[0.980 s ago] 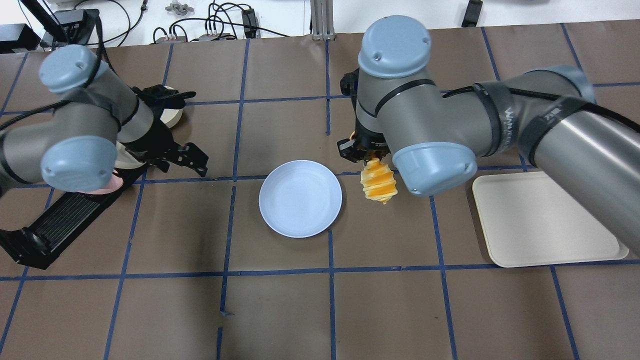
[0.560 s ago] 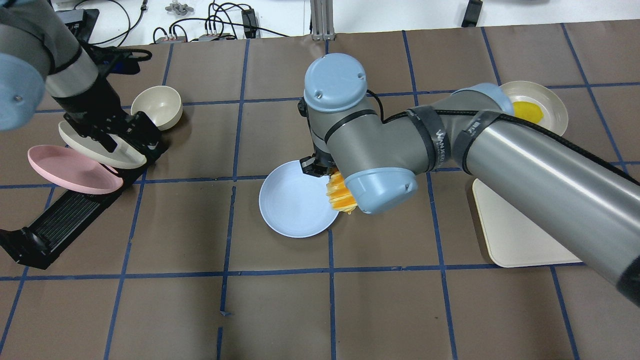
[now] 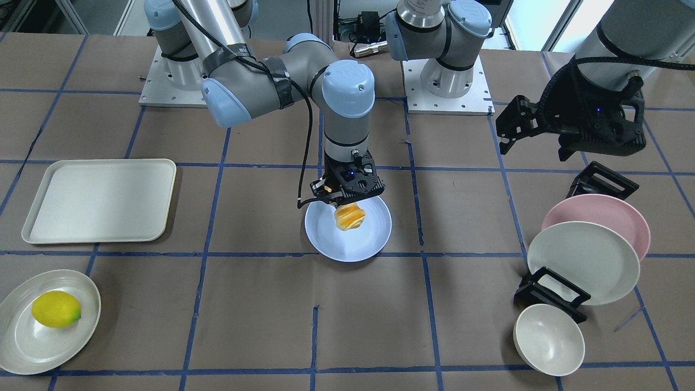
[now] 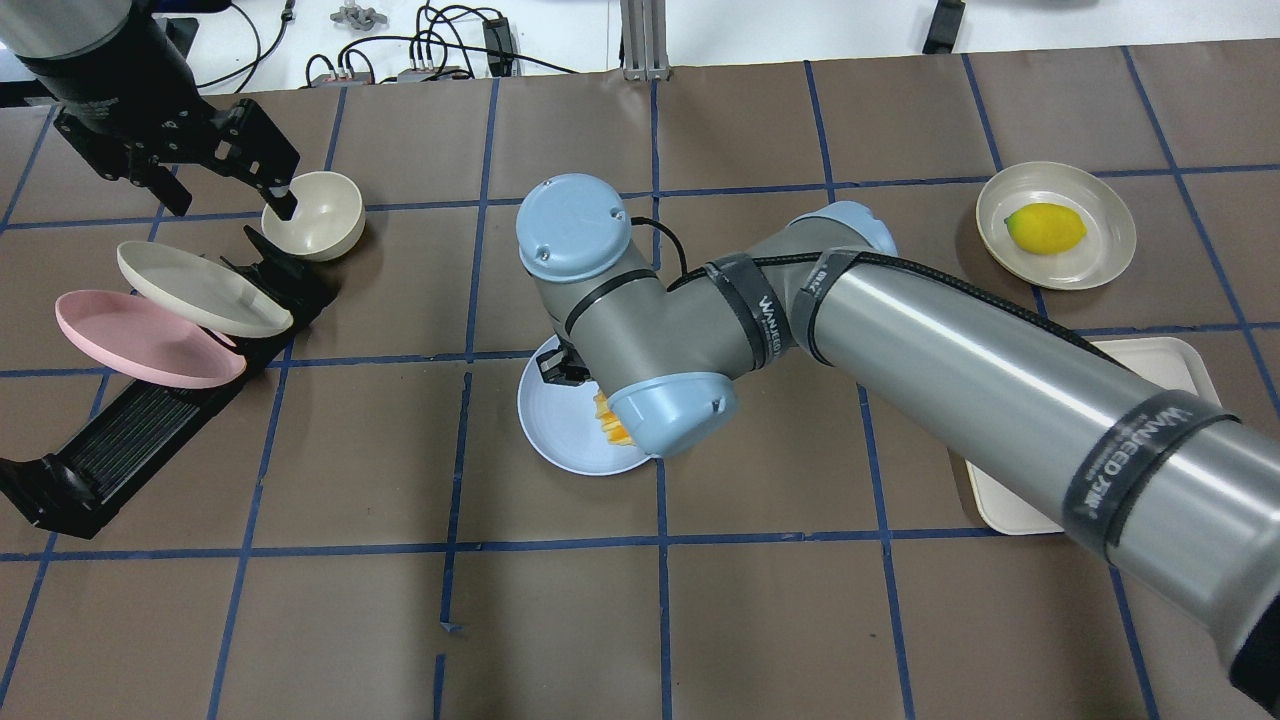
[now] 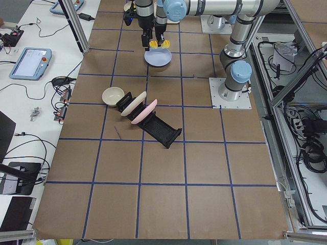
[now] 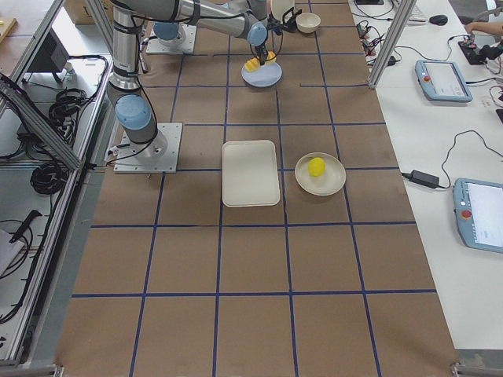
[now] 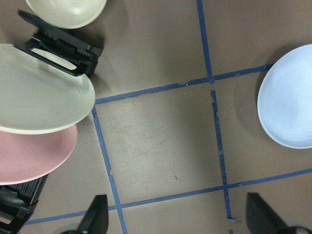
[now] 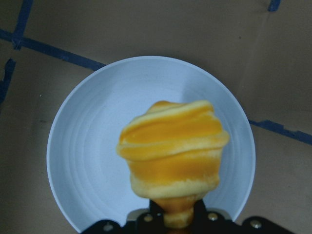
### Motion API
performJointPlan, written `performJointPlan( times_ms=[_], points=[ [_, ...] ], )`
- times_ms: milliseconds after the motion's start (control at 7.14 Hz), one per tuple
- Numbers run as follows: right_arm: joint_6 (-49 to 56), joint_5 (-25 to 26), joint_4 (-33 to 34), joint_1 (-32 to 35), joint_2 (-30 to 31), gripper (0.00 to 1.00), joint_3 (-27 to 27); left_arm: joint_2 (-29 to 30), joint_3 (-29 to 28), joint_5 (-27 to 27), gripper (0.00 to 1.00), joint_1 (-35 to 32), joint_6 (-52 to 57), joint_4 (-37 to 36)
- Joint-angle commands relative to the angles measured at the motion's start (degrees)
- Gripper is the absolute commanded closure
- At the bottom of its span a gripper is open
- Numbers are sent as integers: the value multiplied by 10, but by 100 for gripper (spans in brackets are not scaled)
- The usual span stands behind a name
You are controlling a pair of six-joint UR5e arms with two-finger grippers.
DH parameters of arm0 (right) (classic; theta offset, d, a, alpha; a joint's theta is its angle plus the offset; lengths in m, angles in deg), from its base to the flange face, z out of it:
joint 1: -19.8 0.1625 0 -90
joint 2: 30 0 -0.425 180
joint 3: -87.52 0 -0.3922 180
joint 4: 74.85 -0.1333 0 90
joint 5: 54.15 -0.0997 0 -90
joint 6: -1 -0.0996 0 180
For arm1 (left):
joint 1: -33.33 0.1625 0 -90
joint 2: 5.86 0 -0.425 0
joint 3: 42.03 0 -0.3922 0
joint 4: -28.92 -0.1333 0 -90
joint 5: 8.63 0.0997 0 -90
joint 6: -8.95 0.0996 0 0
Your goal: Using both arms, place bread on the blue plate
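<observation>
The bread [image 3: 349,216], striped orange and cream, hangs end-down from my right gripper [image 3: 347,204], which is shut on its upper end. It is over the blue plate [image 3: 372,239] at the table's middle. I cannot tell if it touches the plate. In the right wrist view the bread [image 8: 173,156] points at the blue plate [image 8: 87,146]. From overhead the wrist hides most of the bread [image 4: 607,420] and plate [image 4: 560,435]. My left gripper [image 4: 235,200] is open and empty, high near the rack. Its wrist view shows the plate's edge [image 7: 290,102].
A black dish rack [image 4: 130,440] holds a cream plate [image 4: 200,290] and a pink plate [image 4: 140,340], with a cream bowl [image 4: 315,215] beside it. On the robot's right are a cream tray [image 3: 98,201] and a lemon [image 4: 1045,228] on a cream plate [image 4: 1110,240].
My right arm has carried the bread leftward from beside the blue plate to over it. My left arm has risen higher above the rack.
</observation>
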Motion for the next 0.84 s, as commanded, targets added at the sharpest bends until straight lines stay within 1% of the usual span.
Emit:
performJointPlan(
  times_ms=[0,140,420,560,700],
  points=[
    [0,0,9,9,-26,72,-3,4,-1,1,0,-10,-14,8],
    [1,1,27,9,-36,72,3,6,-1,4,0,-9,-20,8],
    [1,1,30,11,-38,71,4,4,-1,0,0,-4,-20,8],
    [1,0,28,11,-38,29,4,6,-3,0,0,-4,-20,8],
    [-1,-7,21,11,-38,20,-1,6,-10,-1,0,3,-20,10]
  ],
)
